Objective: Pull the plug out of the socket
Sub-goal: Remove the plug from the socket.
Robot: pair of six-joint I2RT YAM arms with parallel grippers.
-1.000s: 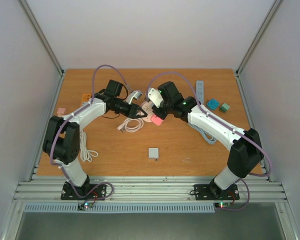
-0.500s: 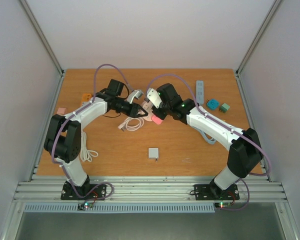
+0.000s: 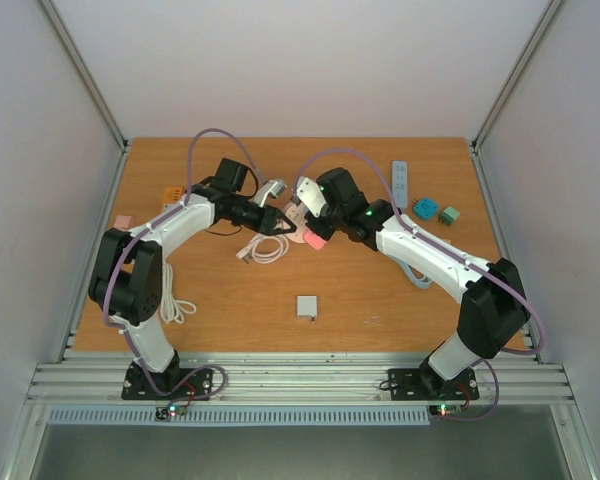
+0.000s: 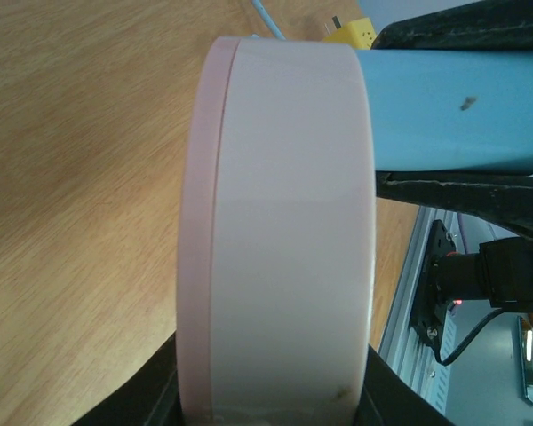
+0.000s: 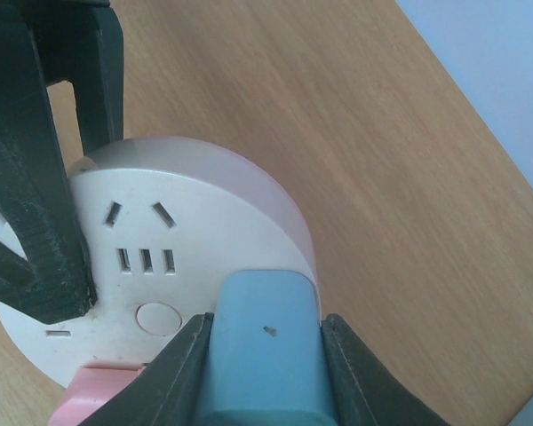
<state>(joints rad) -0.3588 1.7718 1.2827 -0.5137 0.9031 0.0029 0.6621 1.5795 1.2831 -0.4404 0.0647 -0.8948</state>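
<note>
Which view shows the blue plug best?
Right wrist: the blue plug fills the lower centre, seated in the face of the round socket and clamped by the right pincer. Left wrist shows it side-on, sticking out of the socket. Top external: too small to make out between the arms.

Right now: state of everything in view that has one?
plug: seated in the socket, not yet pulled.
socket: gripped at its rim, plug in it.
left claw: shut on the socket.
right claw: shut on the plug.
white cable: coiled, ungripped.
</note>
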